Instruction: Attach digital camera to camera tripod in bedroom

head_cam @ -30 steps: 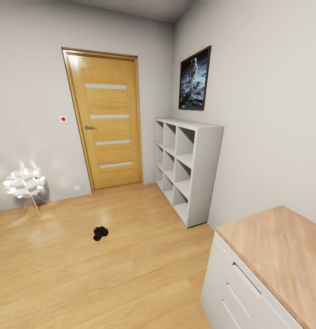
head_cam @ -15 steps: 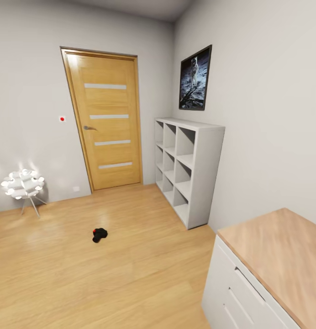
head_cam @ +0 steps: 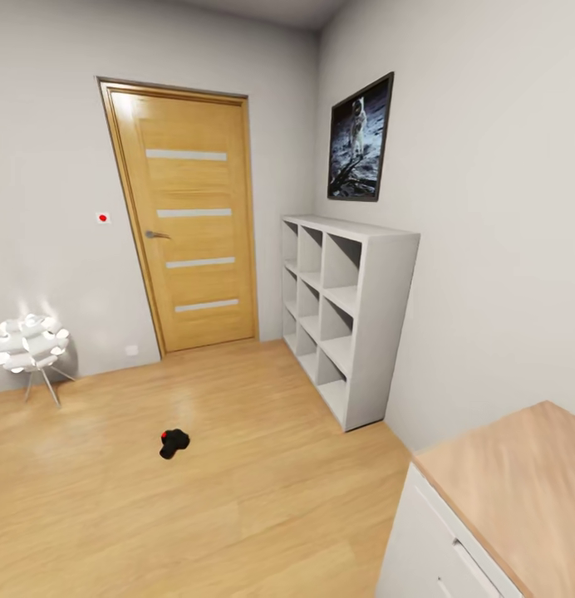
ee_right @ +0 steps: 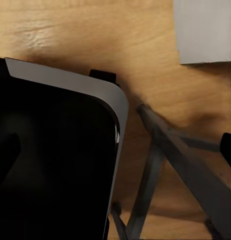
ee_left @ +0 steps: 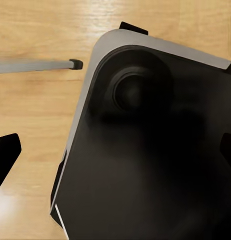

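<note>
on the floor well short of the wooden door (head_cam: 192,216) lies the digital camera (head_cam: 174,442), ahead-left; tool state can't be told.

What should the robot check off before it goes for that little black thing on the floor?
1. Camera found: ok. It lies on the wood floor, out in the open.
2. Path to it: ok. Bare floor lies between the robot and the camera; the lamp and shelves stand off to the sides.
3. Within arm's reach: not ok. It lies well ahead, so the robot likely must roll closer.
4. Fingers open and ready: cannot tell. The wrist views look down past the robot's dark base.
5. Tripod located: cannot tell. Grey struts cross the right wrist view, but what they belong to is unclear.
</note>
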